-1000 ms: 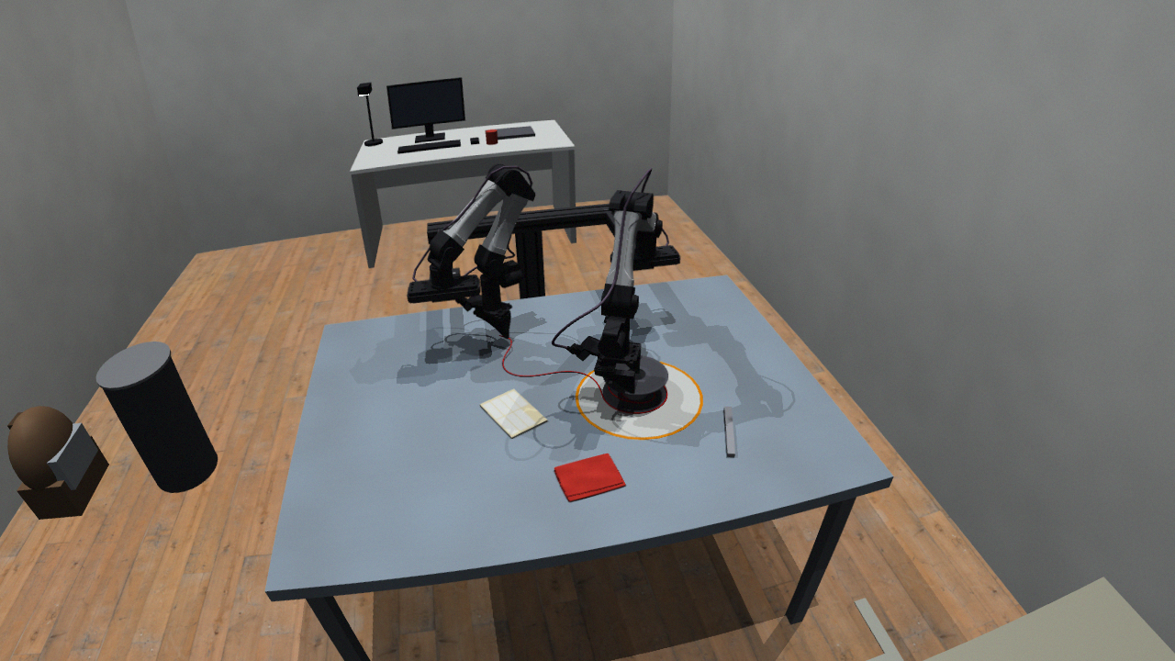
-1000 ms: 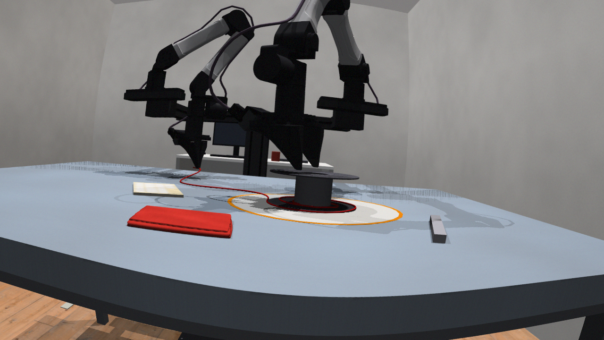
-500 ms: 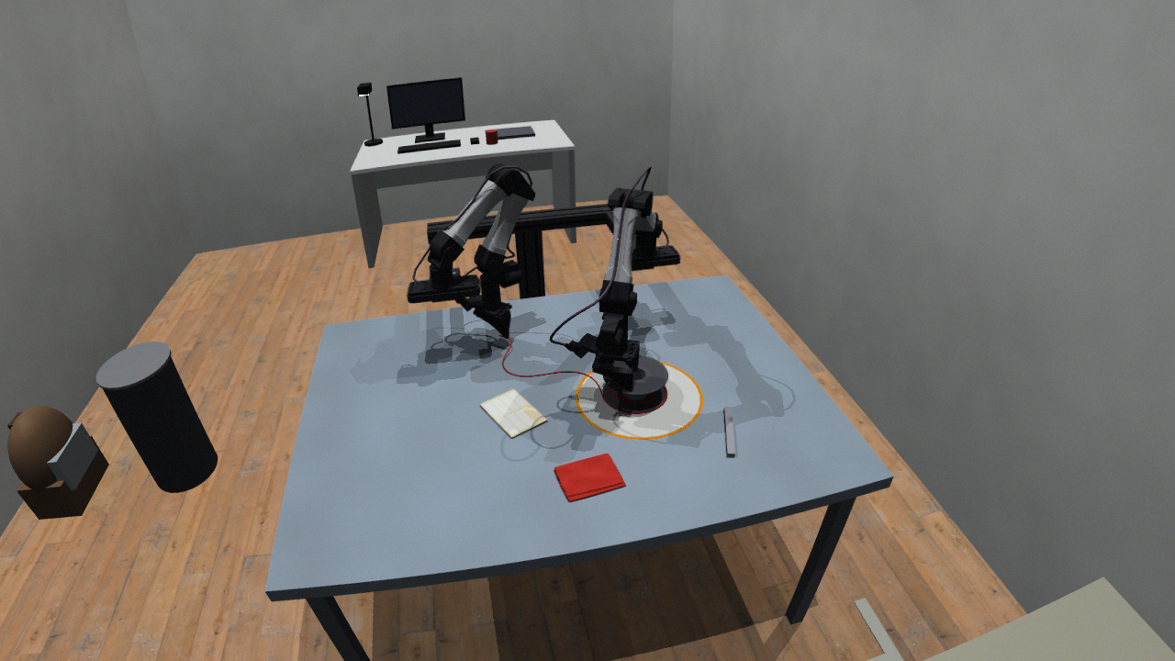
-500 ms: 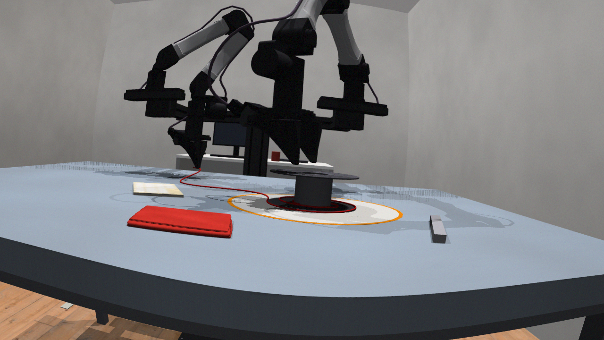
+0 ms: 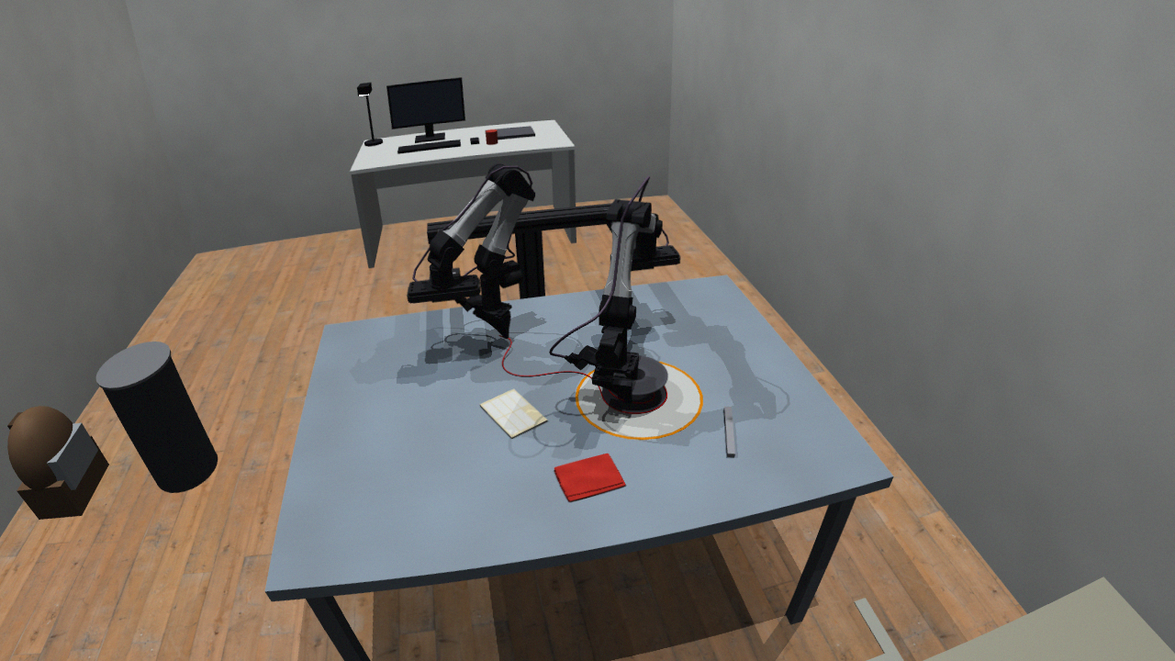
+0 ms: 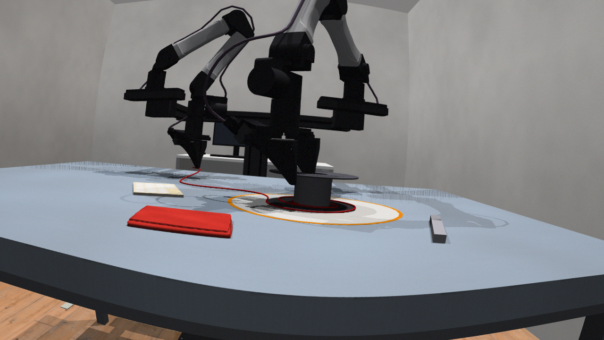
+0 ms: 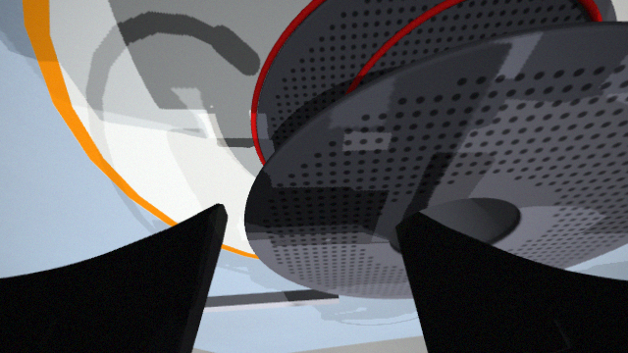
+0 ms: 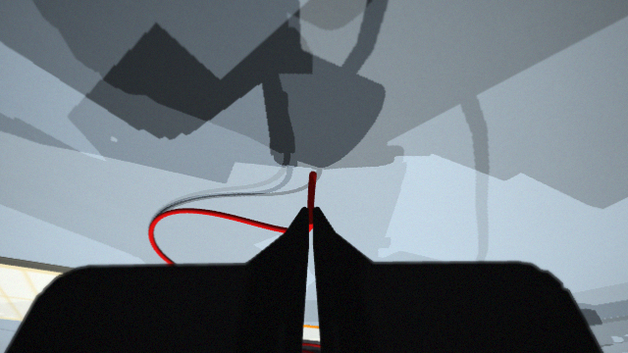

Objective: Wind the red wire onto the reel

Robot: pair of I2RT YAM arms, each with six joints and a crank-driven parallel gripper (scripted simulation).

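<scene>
- Left claw (image 5: 616,396) (image 6: 300,177) (image 7: 314,215): spread wide, right at the reel (image 5: 650,375) (image 6: 313,190) (image 7: 491,162).
- Right claw (image 5: 508,335) (image 6: 198,167) (image 8: 311,211): pinching the red wire (image 5: 542,375) (image 6: 219,187) (image 7: 253,123) (image 8: 191,211), at the reel's 10 o'clock from above.
- Reel: flat within the orange ring (image 5: 701,400) (image 6: 401,215) (image 7: 88,152).

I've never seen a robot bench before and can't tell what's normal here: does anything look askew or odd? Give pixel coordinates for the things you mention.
The red wire (image 5: 538,375) (image 6: 219,186) (image 7: 257,98) (image 8: 221,216) looks untidy: one loop runs around the lower flange's rim, not snug on the reel's core (image 6: 313,190), and a slack stretch snakes off to the right gripper (image 5: 509,335) (image 6: 198,167) (image 8: 310,212).
</scene>
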